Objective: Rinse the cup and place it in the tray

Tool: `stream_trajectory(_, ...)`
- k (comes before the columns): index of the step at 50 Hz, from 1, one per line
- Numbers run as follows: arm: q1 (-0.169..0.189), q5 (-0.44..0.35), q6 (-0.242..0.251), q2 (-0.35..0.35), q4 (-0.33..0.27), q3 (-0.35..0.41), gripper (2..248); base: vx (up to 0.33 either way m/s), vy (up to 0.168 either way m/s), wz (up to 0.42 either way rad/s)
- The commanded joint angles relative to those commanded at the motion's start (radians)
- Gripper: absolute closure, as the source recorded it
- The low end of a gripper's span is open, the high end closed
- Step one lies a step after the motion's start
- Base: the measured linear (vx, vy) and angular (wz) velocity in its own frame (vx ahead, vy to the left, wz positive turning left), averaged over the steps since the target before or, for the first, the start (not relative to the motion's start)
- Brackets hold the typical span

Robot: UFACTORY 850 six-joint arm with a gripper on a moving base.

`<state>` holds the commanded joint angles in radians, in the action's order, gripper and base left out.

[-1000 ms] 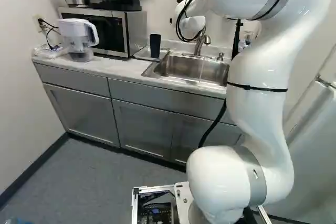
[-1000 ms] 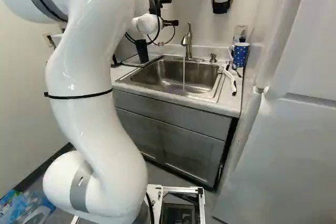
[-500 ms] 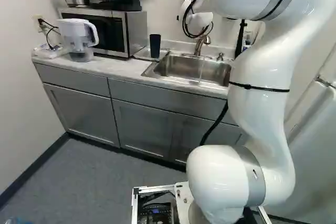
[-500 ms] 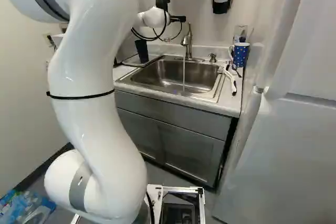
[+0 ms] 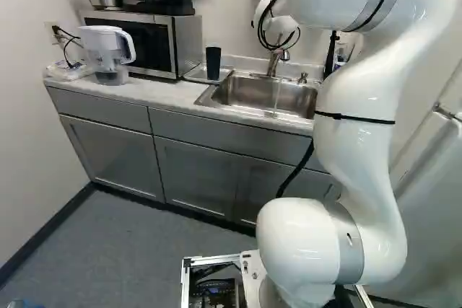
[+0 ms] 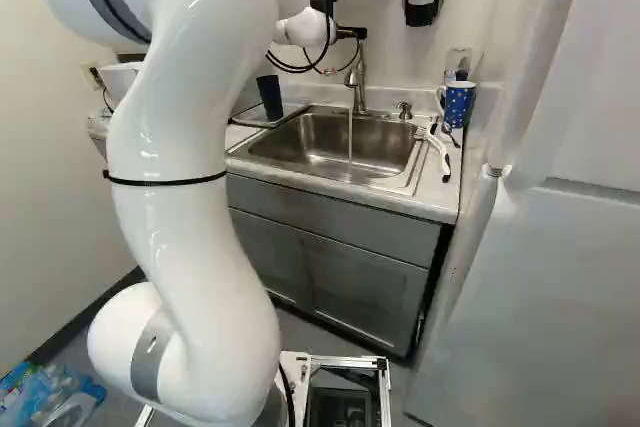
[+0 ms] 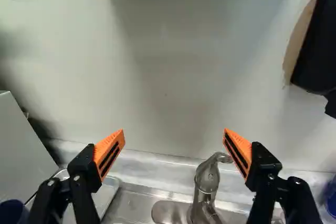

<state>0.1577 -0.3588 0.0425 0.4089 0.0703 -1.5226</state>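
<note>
Wrist view, claw (image 6: 350, 33) spread wide, 2 grooved orange pads (image 7: 108, 152), curved shiny metal faucet (image 7: 206, 181)

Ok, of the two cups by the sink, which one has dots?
The blue mug with white dots, right of the sink in the right base view; the dark tumbler on the sink's other side is plain and shows no handle.
</note>
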Motion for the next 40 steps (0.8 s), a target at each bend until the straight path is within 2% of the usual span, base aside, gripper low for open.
stream_trajectory(40, -0.009, 0.091, 0.0, 0.001, 0.0, -0.001, 3, 0.0, 0.0, 0.0)
